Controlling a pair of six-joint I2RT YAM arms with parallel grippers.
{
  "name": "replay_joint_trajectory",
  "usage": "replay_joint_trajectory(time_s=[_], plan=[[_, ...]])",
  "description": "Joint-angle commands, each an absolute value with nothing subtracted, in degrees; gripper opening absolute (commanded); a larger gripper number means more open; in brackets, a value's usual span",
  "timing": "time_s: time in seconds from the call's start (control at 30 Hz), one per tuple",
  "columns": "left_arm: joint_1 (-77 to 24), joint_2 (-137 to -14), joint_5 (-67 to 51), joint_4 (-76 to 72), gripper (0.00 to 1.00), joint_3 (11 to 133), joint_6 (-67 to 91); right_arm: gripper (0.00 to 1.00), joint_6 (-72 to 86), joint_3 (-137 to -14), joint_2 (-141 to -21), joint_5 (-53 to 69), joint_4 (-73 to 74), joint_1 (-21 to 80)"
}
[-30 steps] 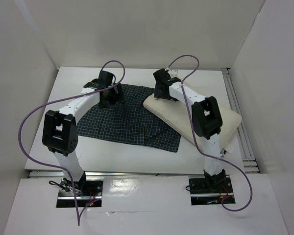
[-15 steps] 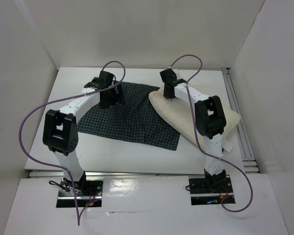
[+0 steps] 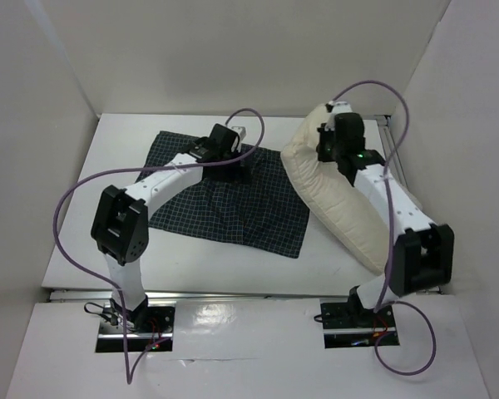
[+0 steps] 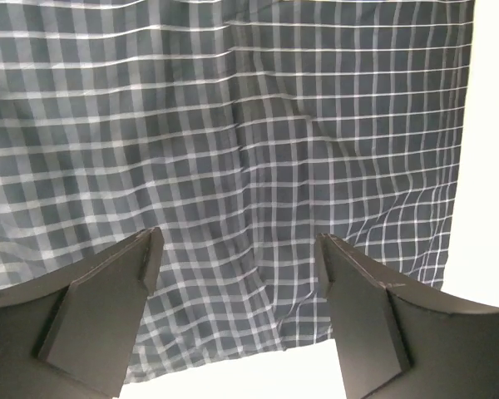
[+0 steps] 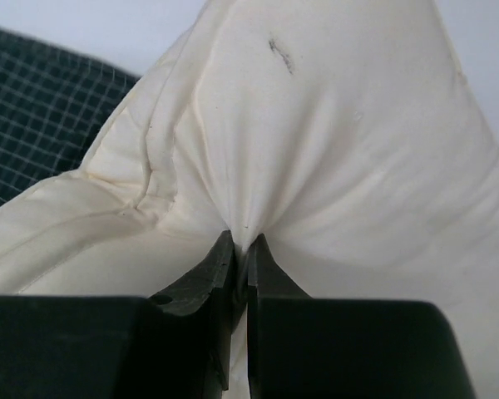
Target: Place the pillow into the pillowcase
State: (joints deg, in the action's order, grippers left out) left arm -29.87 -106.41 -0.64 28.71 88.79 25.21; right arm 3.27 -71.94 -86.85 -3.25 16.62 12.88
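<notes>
Now hoists the pillow (image 3: pixel 337 204) on edge, right gripper (image 5: pixel 239 249) clenched on its fabric — swings the wide-open left gripper (image 4: pixel 237 241) over the pillowcase (image 4: pixel 233 125), probably hunting the opening.

Cream pillow (image 3: pixel 334 199) stands tilted beside flat checked pillowcase (image 3: pixel 258 212).

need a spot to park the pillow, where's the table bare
Bare table runs along the near side, between the pillowcase and the table's front edge, plus a strip behind it. Crowded right, where the right gripper holds up the pillow.
</notes>
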Motion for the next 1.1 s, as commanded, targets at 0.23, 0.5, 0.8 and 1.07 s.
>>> replay_joint_trajectory(time_s=[0.23,0.5,0.8,1.07], plan=[[-32.8,-122.5,1.4,27.2,0.89,102.8,21.3,0.0,4.5,-70.1,-75.7,9.8,12.0,7.2],[-33.4,-131.3,11.4,35.7,0.84,110.8,24.7,0.0,5.2,-68.9,-74.0,12.3,11.0,5.4],[-33.4,-124.5,6.3,34.9,0.8,99.6,20.8,0.0,5.2,-67.2,-74.0,12.9,11.0,4.3],[-33.4,-119.6,8.6,34.4,0.78,91.7,22.6,0.0,5.2,-66.0,-73.5,13.6,10.5,3.8]])
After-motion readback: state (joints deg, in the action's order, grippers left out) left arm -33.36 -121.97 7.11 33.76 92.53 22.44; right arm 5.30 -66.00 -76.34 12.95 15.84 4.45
